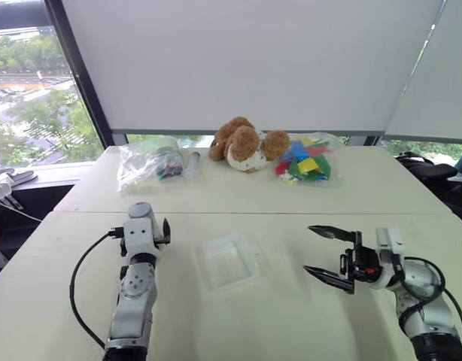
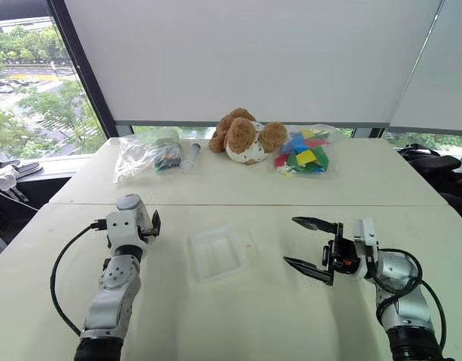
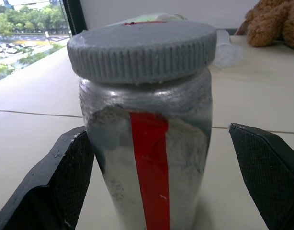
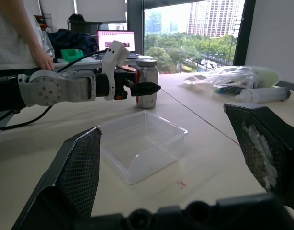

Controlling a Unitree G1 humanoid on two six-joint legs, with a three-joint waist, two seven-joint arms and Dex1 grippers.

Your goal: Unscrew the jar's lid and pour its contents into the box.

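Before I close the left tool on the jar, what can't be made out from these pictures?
- Silver-grey metallic jar with red stripe: hidden behind the left tool in the head views.
- Its contents: hidden by the jar's opaque wall, left wrist view.
- Jar's base: cut off by the left wrist view's edge.
- Ribbed grey screw lid: tightness cannot be seen.

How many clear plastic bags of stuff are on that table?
2, both at the table's far edge: one clear plastic bag left of the brown teddy bear, one holding colourful pieces right of it.
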